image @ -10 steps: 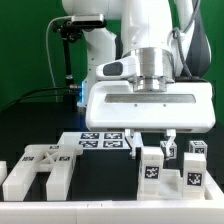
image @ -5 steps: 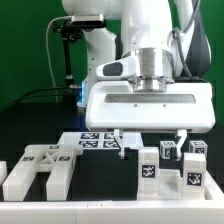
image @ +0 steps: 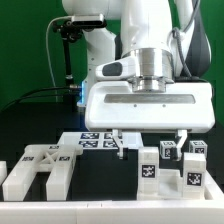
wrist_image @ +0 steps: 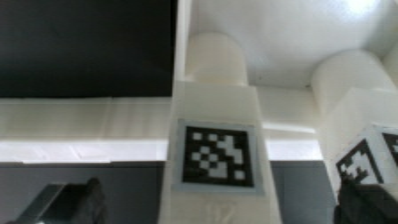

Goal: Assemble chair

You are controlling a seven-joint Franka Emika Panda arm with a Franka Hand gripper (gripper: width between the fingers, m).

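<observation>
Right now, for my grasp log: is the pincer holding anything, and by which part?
Nothing is held: the pincer stands open, fingers spread wide, clear of the chunky white plastic tagged post.

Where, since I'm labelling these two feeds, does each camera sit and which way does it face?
Exterior view: off the arm, low across the table, facing the arm head-on; it sees the marker board, the chair's slotted blocks and tagged posts, plus the open end effector.
Wrist view: on the wrist, close against a tagged post; of the robot, only the two dark fingertips, at the lower left and lower right.
Shared: the tagged posts, though I cannot tell which is which.
</observation>
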